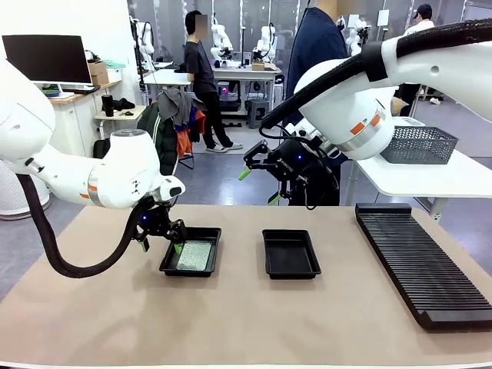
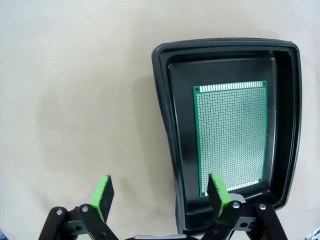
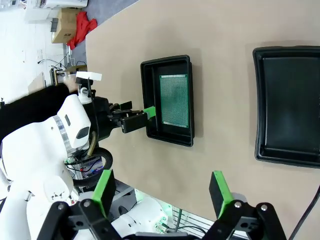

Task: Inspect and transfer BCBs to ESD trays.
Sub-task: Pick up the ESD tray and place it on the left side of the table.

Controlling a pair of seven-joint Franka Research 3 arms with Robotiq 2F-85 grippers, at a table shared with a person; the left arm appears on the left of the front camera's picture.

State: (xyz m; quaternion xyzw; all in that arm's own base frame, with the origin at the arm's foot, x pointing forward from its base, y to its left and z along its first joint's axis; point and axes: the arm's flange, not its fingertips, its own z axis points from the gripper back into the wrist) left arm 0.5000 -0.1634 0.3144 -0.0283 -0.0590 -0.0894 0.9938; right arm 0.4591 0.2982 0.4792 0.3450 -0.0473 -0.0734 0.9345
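One green BCB lies flat in the left ESD tray. The other ESD tray at the table's middle holds nothing. My left gripper hangs low at the left tray's left end, open. In the left wrist view the left gripper straddles the tray's rim: one finger over the BCB's near corner, the other over bare table. My right gripper is raised above the far edge, open and holding nothing. The right wrist view looks past the right gripper down on both trays.
A long black ribbed rack lies along the table's right side. A grey mesh basket sits on a white side table beyond it. A person in dark blue stands at the far side behind my right arm.
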